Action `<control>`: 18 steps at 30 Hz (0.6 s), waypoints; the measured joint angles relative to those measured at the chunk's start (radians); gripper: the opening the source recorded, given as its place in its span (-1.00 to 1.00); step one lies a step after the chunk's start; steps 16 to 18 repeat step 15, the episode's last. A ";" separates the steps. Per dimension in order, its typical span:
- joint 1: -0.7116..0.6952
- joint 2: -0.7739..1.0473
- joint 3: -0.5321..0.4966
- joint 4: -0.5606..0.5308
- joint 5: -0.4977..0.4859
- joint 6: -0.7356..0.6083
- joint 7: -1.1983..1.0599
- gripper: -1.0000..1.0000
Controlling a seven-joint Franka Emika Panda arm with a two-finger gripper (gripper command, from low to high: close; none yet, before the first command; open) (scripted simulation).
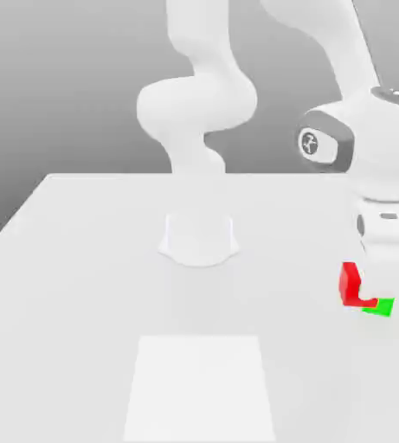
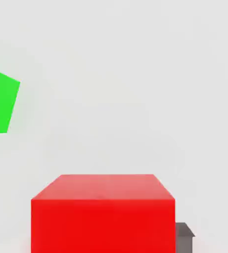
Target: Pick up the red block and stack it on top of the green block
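The red block (image 1: 350,285) sits low over the table at the exterior view's right, directly under my gripper (image 1: 369,275), whose white hand covers the block's upper right part. In the hand view the red block (image 2: 103,215) looms close, and one grey fingertip (image 2: 184,236) presses against its side, so the gripper is shut on it. The smaller green block (image 1: 381,307) rests on the table right beside the red one, partly behind it in the exterior view. In the hand view the green block (image 2: 1,101) lies off to one side on the bare surface.
The arm's round white base (image 1: 199,238) stands at the middle of the white table (image 1: 81,285). A paler rectangular patch (image 1: 199,385) marks the tabletop near its front edge. Both blocks lie close to the table's edge at the exterior view's right.
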State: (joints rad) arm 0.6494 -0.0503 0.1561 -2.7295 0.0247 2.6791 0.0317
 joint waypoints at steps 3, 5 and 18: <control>0.079 -0.018 0.043 -0.005 0.010 -0.012 0.037 -1.00; 0.126 -0.030 0.074 -0.009 0.017 -0.020 0.061 -1.00; 0.154 0.167 0.054 -0.002 -0.113 0.165 0.173 1.00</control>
